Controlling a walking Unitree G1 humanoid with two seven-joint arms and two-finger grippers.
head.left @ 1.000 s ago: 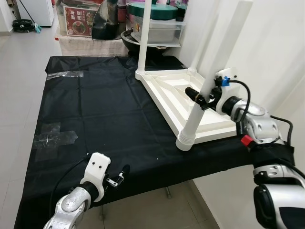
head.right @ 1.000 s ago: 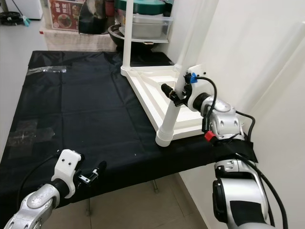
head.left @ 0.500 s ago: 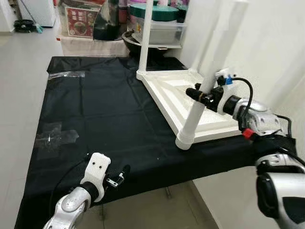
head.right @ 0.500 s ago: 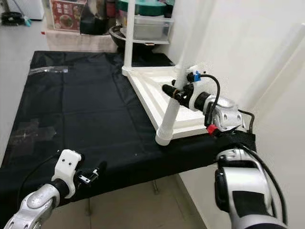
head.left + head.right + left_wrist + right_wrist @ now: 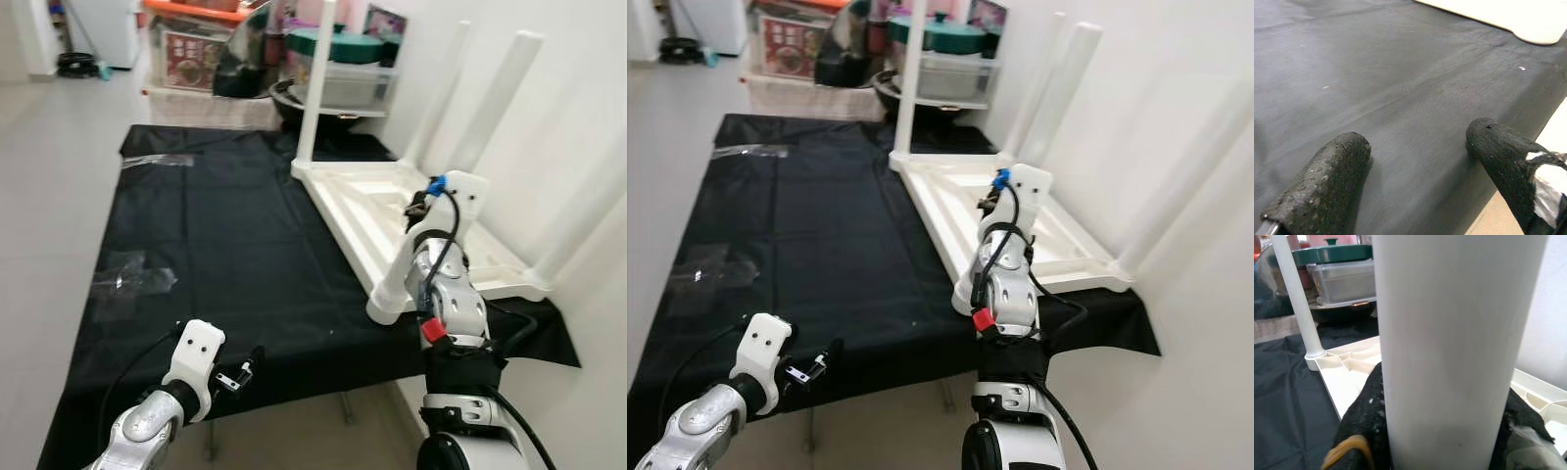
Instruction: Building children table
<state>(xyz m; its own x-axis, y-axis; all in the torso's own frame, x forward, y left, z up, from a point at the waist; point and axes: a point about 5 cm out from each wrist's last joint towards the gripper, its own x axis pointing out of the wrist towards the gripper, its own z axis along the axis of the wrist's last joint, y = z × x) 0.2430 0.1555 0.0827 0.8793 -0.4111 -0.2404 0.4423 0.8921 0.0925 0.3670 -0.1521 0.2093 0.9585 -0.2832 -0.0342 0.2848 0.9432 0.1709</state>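
Risk of cross-threading: right pincer (image 5: pixel 1444 431) clamped round near leg (image 5: pixel 454 176) of upturned white table (image 5: pixel 387 211) on black-clothed tabletop (image 5: pixel 216 245), leg tilted; left pincer (image 5: pixel 1415 161) wide, idle.

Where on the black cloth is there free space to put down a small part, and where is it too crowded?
Free: the wide black cloth between the clear plastic scraps and the upturned white table, and the strip ahead of the left gripper. Crowded: the near corner, where the right gripper clamps a leg.
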